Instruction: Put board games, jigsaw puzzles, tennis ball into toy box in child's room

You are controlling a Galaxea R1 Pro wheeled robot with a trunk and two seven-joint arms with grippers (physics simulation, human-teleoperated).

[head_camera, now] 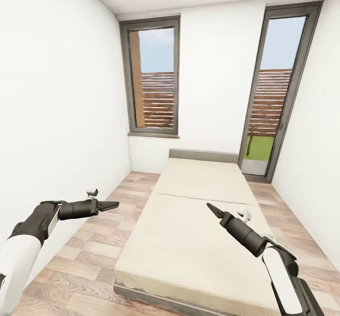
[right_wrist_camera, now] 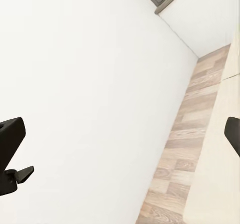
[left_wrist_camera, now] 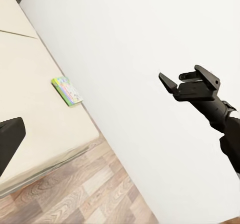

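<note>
Beige mattress covers the bed (head_camera: 198, 221), which runs lengthwise away from the robot toward a grey headboard (head_camera: 203, 155) under the far wall. Two tall windows (head_camera: 152, 75) stand in that wall, and wood-patterned floor (head_camera: 80, 259) borders the bed on both sides.

The left gripper (head_camera: 113, 205) hangs over the floor strip beside the bed's left edge, pointing across toward the mattress, its fingers wide apart. The right gripper (head_camera: 211, 209) hovers above the mattress near its right half, pointing up the bed; from the head view its fingers look close together, while the right wrist view shows the two pads set well apart, so it appears open.

A flat colourful board game (left_wrist_camera: 67, 90) lies on the mattress close to the bed's right edge; in the head view only a small corner of it (head_camera: 268, 236) peeks out just beside the right forearm, behind that gripper's tips and not touching them. The small white piece just beyond the right gripper is part of the robot. Both grippers hold nothing.
</note>
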